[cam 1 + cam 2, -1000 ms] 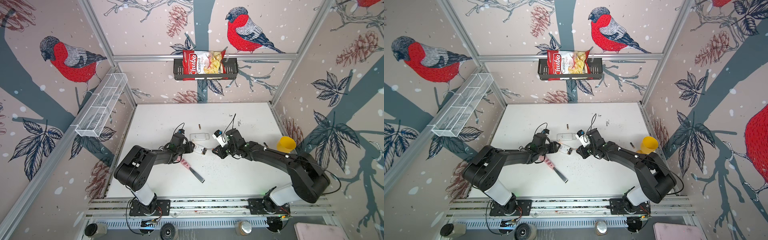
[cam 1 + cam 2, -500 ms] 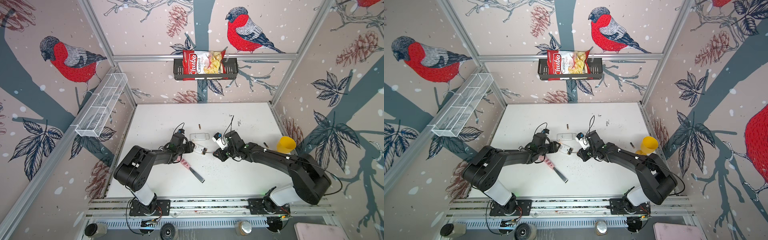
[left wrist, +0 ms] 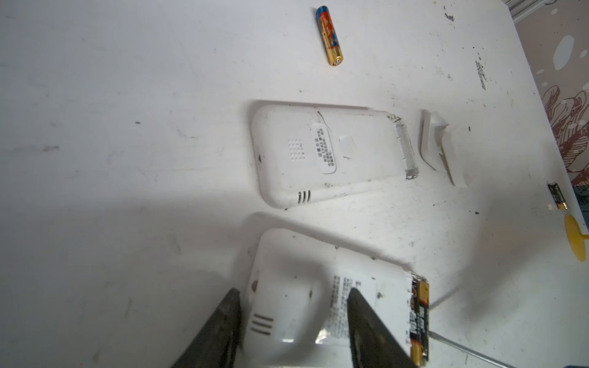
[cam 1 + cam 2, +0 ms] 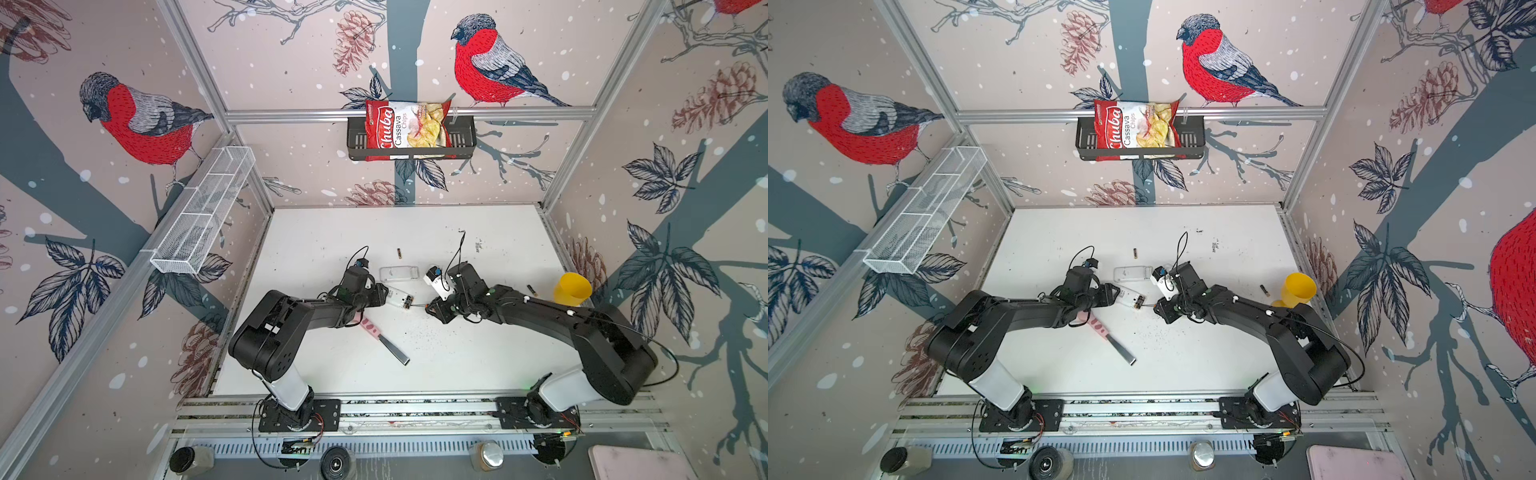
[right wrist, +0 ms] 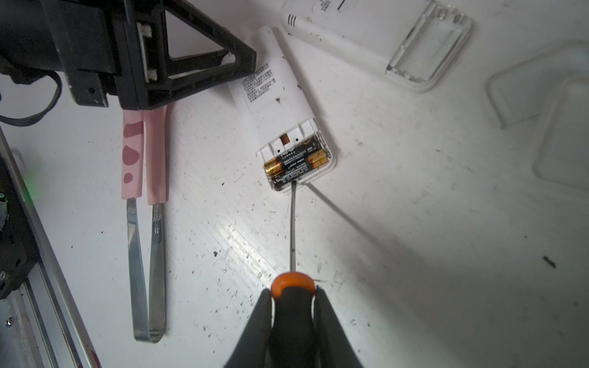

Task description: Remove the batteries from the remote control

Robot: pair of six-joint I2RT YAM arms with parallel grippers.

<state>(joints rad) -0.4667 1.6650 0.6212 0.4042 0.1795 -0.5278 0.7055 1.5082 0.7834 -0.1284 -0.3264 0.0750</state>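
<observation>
On the counter (image 5: 414,239), left hand (image 3: 293,296) held down the remote (image 5: 280,95), right hand (image 5: 293,296) gripped a screwdriver (image 5: 292,223); AAA batteries (image 5: 296,161) ahead seemed light, slick, best levered mid-body

A robot test cell in a lab, by the look of it: aluminium framing (image 4: 291,114) boxes in a white worktop (image 4: 478,361), the left arm (image 4: 291,320) and the right arm (image 4: 561,320) are bolted to a rail (image 4: 415,409) along its near edge, and bullfinch wallpaper (image 4: 291,50) lines every side.

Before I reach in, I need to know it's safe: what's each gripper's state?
Left gripper: about half open, resting on the remote.
Right gripper: closed on the screwdriver.
</observation>
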